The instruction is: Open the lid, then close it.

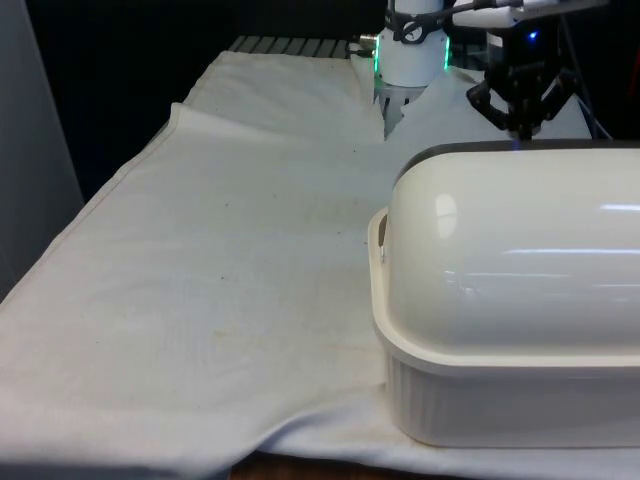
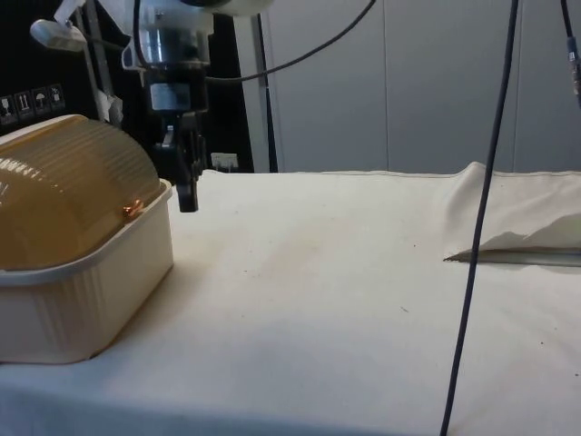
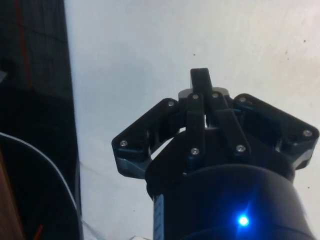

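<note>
A cream bread box stands on the white cloth, its ribbed base [image 1: 500,400] [image 2: 82,300] on the front view's right. Its domed lid [image 1: 520,250] [image 2: 64,191] is down over the base and looks amber in the side view. A small orange handle [image 2: 132,211] sits at the lid's lower edge. My black gripper [image 1: 523,130] [image 2: 188,202] [image 3: 200,75] hangs just beyond the box on the handle's side, a little apart from the handle and slightly above the cloth. Its fingers are shut together with nothing between them.
White cloth [image 1: 220,260] covers the table and drops off at the front view's left edge. A raised fold of cloth [image 2: 517,204] lies at the side view's far right. A black cable [image 2: 477,236] hangs down in front of the side camera.
</note>
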